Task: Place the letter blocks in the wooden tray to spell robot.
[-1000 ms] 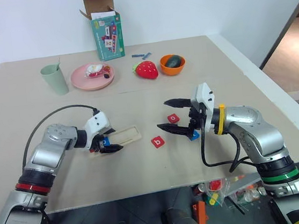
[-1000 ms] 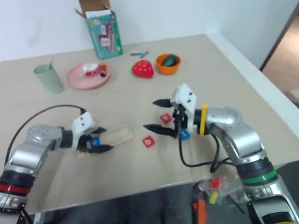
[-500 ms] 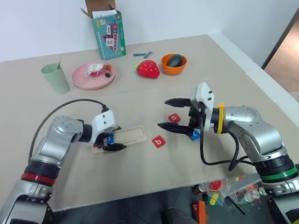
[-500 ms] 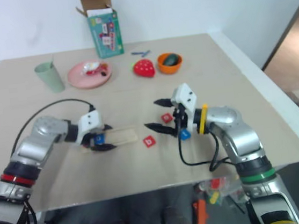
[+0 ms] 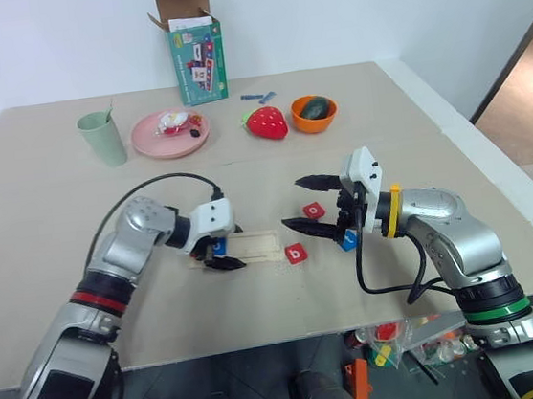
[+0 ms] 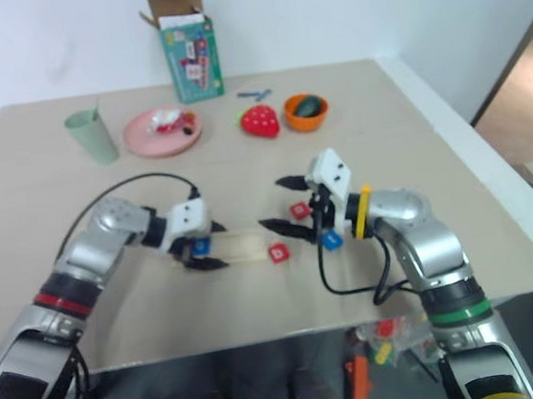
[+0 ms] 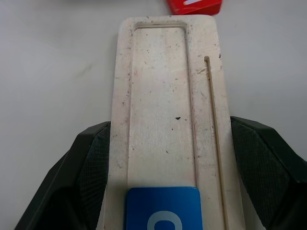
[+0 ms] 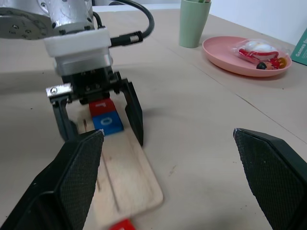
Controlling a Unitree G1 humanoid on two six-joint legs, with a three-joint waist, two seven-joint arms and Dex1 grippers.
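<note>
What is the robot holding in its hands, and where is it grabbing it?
The left pincer grips the wooden tray by its two long edges, near the end with the tiles. The right pincer is open and holds nothing.

— In the wooden tray (image 5: 253,246)? 
— Two letter blocks (image 8: 103,116), side by side at its left end. 
— Right of it? 
— Three more on the table (image 5: 48,224). 
— Behind? 
— Cup (image 5: 102,139), plate (image 5: 169,134), box (image 5: 194,47).
</note>
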